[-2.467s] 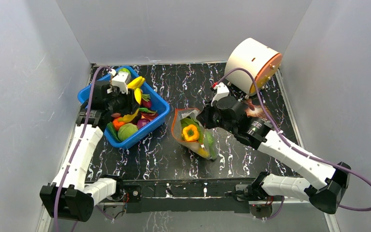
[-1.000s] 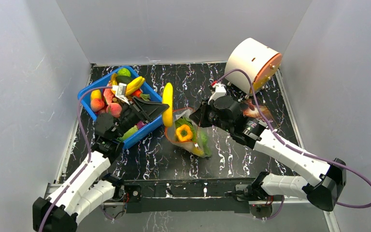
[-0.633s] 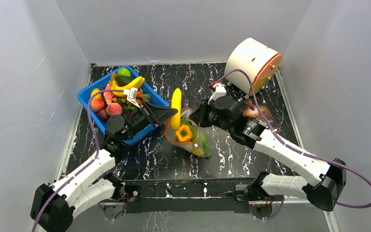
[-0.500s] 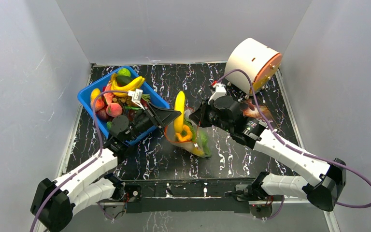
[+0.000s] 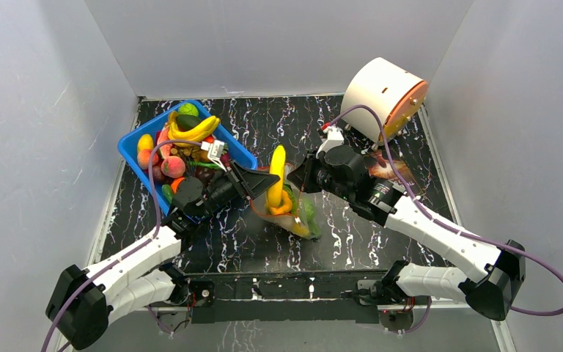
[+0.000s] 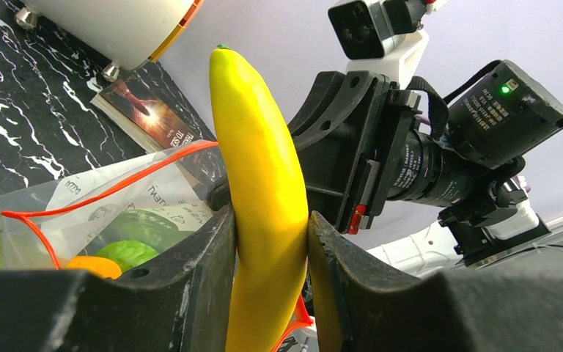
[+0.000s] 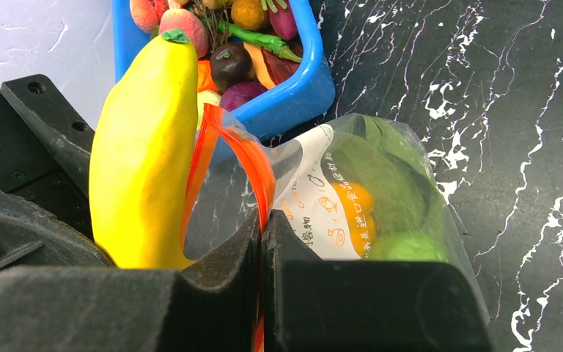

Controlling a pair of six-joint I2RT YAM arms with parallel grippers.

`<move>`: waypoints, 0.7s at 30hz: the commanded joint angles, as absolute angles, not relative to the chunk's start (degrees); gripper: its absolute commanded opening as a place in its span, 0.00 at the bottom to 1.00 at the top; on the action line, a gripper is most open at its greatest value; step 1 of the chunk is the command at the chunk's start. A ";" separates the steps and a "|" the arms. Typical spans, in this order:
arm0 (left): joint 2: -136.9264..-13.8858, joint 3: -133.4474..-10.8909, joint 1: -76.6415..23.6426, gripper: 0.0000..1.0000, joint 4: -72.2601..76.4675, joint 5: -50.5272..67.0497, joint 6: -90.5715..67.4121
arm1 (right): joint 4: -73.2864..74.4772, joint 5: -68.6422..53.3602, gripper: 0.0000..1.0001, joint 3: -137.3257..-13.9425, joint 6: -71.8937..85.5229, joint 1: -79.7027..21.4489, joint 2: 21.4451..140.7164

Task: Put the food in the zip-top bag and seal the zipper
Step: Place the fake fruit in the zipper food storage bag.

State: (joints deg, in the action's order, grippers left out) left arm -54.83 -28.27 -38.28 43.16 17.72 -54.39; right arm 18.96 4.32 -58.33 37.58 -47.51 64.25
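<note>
Clear crinkly plastic, the zip-top bag (image 5: 302,218) lay near the middle of the black marbled table (image 5: 352,242) with a bell pepper (image 5: 287,201) inside. Just left of its mouth, the left gripper (image 5: 262,183) clamped a yellow banana (image 5: 277,170) upright, lower end at the opening. The right gripper (image 5: 305,176), fingers pressed fully together, pinched the red-orange zipper (image 7: 240,150). Farther left sat the blue basket (image 5: 127,146) of other food (image 5: 190,132); far right, a white drum (image 5: 377,88).
</note>
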 commanded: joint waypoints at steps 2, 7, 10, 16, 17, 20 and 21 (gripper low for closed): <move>-53.71 -28.62 -38.93 0.29 43.53 16.55 -51.93 | 13.36 5.30 0.00 -59.93 37.38 -47.37 64.06; -52.46 -29.01 -39.11 0.44 40.85 16.13 -50.64 | 13.82 6.03 0.00 -60.72 36.74 -47.35 64.12; -51.88 -29.72 -39.11 0.55 38.64 15.78 -49.90 | 14.12 6.47 0.00 -60.92 36.43 -47.35 64.00; -51.57 -30.70 -39.20 0.63 35.93 15.78 -48.25 | 14.52 6.52 0.00 -60.96 36.35 -47.36 63.74; -51.48 -30.86 -39.24 0.64 35.43 15.74 -47.91 | 14.63 6.54 0.00 -60.91 36.38 -47.37 63.72; -50.97 -31.59 -39.27 0.64 33.59 15.58 -46.54 | 14.85 6.65 0.00 -60.99 36.20 -47.37 63.47; -50.66 -32.02 -39.29 0.64 32.44 15.36 -45.97 | 14.93 6.72 0.00 -60.99 36.20 -47.35 63.39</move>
